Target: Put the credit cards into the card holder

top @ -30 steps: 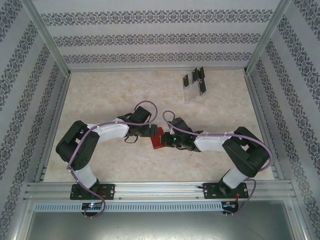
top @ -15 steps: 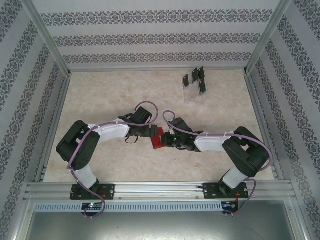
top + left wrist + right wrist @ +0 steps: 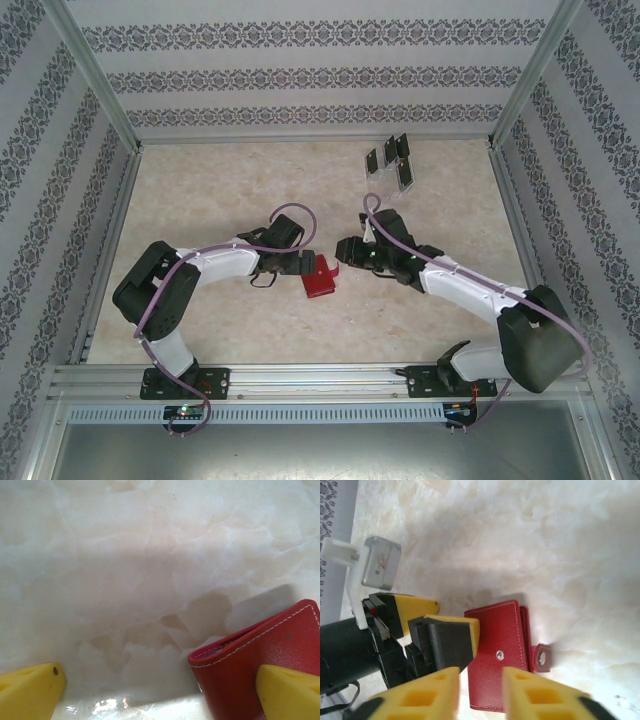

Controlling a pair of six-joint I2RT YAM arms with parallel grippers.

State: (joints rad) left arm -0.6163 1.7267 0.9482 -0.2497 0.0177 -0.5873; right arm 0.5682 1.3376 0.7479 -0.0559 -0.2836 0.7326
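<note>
Walls [image 3: 320, 60] with stripes of dark flower patterns stand on three sides, and shiny metal bars [image 3: 300, 378] run along the edges. They close in a pale counter [image 3: 200, 200] that looks like creamy stone with soft brown swirls. A second ago the right gripper [image 3: 343, 250] was shut and pressed down at the card holder [image 3: 322, 278]. Now it has pulled back and up, a little way off, and its jaws have opened a small bit with nothing between them. The right arm has swung its elbow far out to the right. The left gripper [image 3: 308, 266] has not moved. It is spread wide, and one of its yellow fingers [image 3: 285, 695] lies over a corner of the red card holder, which sits in the middle of the counter in about the same spot as before. The card holder looks folded over, with its little snap tab [image 3: 542, 656] hanging loose. I cannot tell if a card is inside it. The credit cards [image 3: 404, 175] stand in a clear rack [image 3: 380, 190] far back on the counter, well apart from the card holder. It looks like the right gripper is not done with the card holder and may go back to it next, so most of the job is still to do.
</note>
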